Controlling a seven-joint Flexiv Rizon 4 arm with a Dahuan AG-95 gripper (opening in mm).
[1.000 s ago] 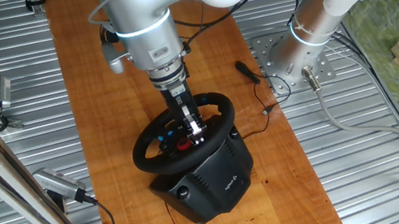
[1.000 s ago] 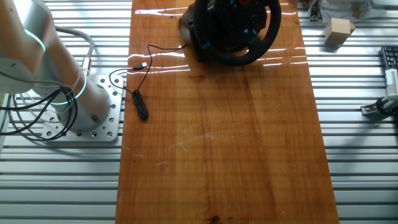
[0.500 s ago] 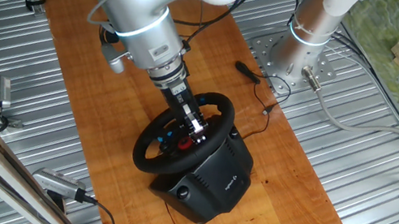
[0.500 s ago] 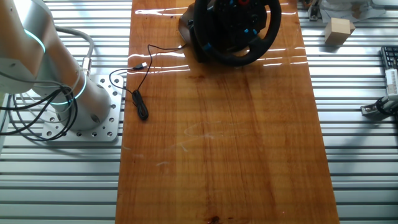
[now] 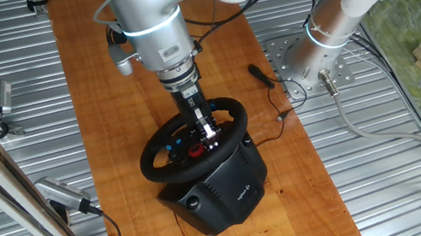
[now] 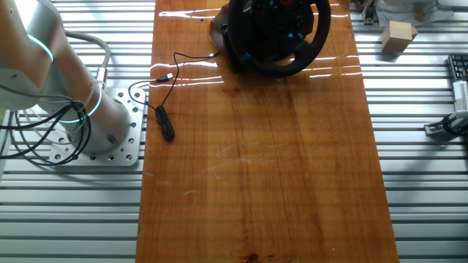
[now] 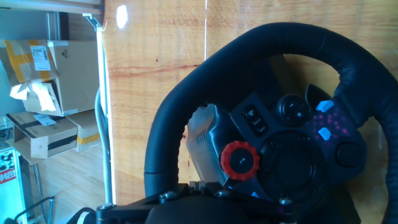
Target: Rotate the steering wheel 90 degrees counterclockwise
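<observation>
The black round gaming steering wheel with a thick rim (image 5: 192,138) stands tilted on its boxy black base (image 5: 221,191), which rests on the orange-brown wooden surface (image 5: 106,117) toward that board's near end in one fixed view. In the other fixed view the wheel (image 6: 281,36) sits at the far edge of the board (image 6: 256,168), partly cut off by the frame. The silver arm's end effector (image 5: 205,137) reaches down into the wheel's hub area — its fingers are closed. The hand view shows the rim (image 7: 186,106) close up, with a red round knob (image 7: 240,160) and small blue-lit buttons (image 7: 324,121) on the dark hub. A thin black cable (image 6: 162,91) lies on the board's left side, near the arm's metal mounting plate (image 6: 110,142).
</observation>
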